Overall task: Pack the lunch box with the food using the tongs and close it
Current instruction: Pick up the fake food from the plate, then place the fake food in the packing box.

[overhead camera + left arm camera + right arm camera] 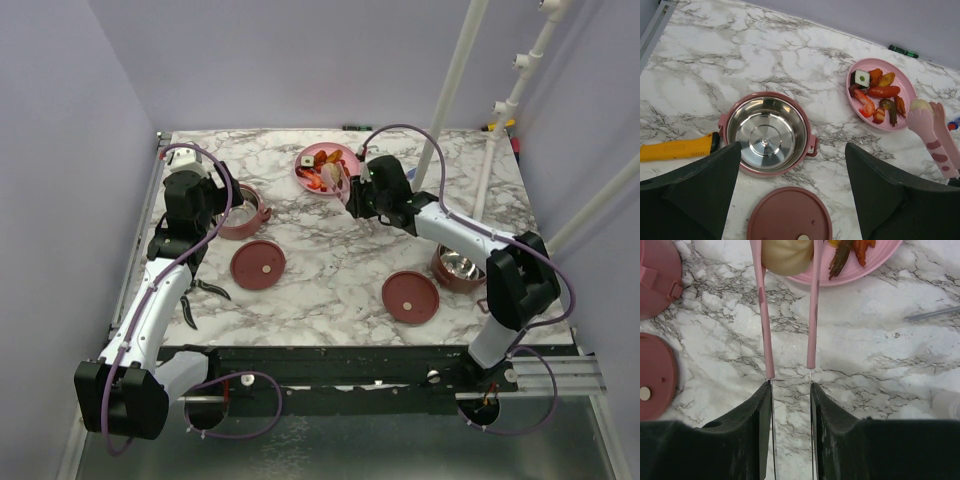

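Food (pixel 880 95) fills pink plate (pixel 904 85); tongs (pixel 813 315) straddle the cream ball (pixel 787 257).

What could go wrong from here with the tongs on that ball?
1. The tongs straddle a round ball at the plate rim; squeezed, it may squirt onto the table.
2. The right gripper holds the tongs only by their tail end, so they could twist.
3. The open bowl sits well left of the plate; the ball may drop on the way.

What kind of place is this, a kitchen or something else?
Probably a robot test cell, not a kitchen: plain lilac walls box in a marble-pattern table, and the left arm and right arm are mounted at its near edge.
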You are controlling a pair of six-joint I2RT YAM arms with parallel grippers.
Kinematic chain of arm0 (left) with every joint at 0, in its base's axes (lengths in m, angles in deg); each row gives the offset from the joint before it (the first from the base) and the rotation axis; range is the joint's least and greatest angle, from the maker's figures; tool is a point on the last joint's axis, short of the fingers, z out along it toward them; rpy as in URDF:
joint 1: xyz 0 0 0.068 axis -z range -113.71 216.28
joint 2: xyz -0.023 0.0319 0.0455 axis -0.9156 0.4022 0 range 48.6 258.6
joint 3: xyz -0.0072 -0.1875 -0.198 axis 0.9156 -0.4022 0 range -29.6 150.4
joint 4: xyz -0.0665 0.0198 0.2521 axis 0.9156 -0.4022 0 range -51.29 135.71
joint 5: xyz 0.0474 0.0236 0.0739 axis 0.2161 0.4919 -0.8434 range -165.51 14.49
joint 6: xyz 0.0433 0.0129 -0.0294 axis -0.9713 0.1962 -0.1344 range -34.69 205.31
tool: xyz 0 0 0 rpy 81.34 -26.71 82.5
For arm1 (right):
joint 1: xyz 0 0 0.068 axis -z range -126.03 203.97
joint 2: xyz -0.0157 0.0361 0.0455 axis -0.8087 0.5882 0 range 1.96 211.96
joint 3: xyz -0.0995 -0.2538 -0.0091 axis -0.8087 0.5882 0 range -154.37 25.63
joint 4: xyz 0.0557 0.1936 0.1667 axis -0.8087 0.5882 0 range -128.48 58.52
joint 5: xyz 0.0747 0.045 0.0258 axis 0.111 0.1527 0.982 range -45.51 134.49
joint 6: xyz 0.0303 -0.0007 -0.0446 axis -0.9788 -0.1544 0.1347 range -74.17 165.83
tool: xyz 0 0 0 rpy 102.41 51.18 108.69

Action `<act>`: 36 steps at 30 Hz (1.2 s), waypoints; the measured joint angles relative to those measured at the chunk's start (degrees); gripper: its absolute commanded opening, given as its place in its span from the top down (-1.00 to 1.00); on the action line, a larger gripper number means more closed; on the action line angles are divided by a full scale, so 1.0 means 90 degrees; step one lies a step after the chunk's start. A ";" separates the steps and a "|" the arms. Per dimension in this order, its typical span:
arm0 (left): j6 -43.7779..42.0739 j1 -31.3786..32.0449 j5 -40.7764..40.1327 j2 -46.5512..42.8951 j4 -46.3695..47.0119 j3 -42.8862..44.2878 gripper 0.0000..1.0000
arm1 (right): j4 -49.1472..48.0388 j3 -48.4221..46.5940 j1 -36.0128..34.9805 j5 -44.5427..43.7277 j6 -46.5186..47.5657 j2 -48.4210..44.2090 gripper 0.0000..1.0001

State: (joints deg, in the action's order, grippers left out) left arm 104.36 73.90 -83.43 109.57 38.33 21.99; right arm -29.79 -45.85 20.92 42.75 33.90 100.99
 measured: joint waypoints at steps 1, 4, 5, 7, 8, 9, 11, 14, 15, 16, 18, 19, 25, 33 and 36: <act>0.0000 0.0000 0.0000 -0.0002 0.0000 0.0000 -0.72 | 0.0000 0.0044 0.0000 0.0007 0.0002 -0.0080 0.36; -0.0005 0.0000 -0.0002 -0.0002 0.0000 0.0000 -0.72 | 0.0049 0.0180 0.0000 0.0102 0.0015 -0.0306 0.36; -0.0005 0.0000 -0.0002 -0.0002 0.0000 0.0000 -0.72 | 0.0066 0.0219 -0.0005 0.0138 0.0036 -0.0367 0.36; -0.0010 0.0000 -0.0005 -0.0002 0.0000 0.0000 -0.72 | 0.0138 0.0323 -0.0063 0.0175 0.0112 -0.0556 0.36; -0.0017 0.0000 -0.0007 -0.0002 0.0000 0.0000 -0.72 | 0.0172 0.0345 -0.0121 0.0187 0.0141 -0.0636 0.36; -0.0024 0.0000 -0.0010 -0.0005 0.0000 0.0000 -0.72 | 0.0189 0.0347 -0.0177 0.0204 0.0163 -0.0685 0.36; -0.0073 0.0000 -0.0046 -0.0012 -0.0002 0.0000 -0.74 | 0.0192 0.0347 -0.0364 0.0282 0.0187 -0.0784 0.36; -0.0165 -0.0029 -0.0204 -0.0061 -0.0012 0.0000 -0.76 | 0.0187 0.0323 -0.0714 0.0347 0.0231 -0.0804 0.36; -0.0194 -0.0070 -0.0260 -0.0114 -0.0010 -0.0005 -0.76 | 0.0187 0.0279 -0.0848 0.0376 0.0238 -0.0763 0.36; -0.0219 -0.0119 -0.0325 -0.0177 -0.0012 -0.0015 -0.76 | 0.0180 0.0219 -0.0984 0.0423 0.0243 -0.0697 0.36; -0.0243 -0.0238 -0.0452 -0.0325 -0.0007 -0.0034 -0.76 | 0.0158 -0.0010 -0.1229 0.0537 0.0245 -0.0474 0.36; -0.0255 -0.0279 -0.0503 -0.0396 -0.0005 -0.0036 -0.76 | 0.0129 -0.0148 -0.1338 0.0597 0.0245 -0.0325 0.36; -0.0233 -0.0335 -0.0578 -0.0474 0.0032 -0.0083 -0.76 | -0.0010 -0.1139 -0.1841 0.0862 0.0262 0.0699 0.36; -0.0163 -0.0335 -0.0573 -0.0474 0.0070 -0.0165 -0.76 | -0.0075 -0.2101 -0.2011 0.0991 0.0262 0.1678 0.31; -0.0143 -0.0333 -0.0571 -0.0474 0.0100 -0.0165 -0.76 | -0.0068 -0.2344 -0.2011 0.0988 0.0267 0.1938 0.14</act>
State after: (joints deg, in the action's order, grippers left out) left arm 103.07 70.91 -88.57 105.31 39.23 20.51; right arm -30.40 -66.94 2.82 51.65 36.31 118.43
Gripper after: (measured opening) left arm 0.879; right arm 0.368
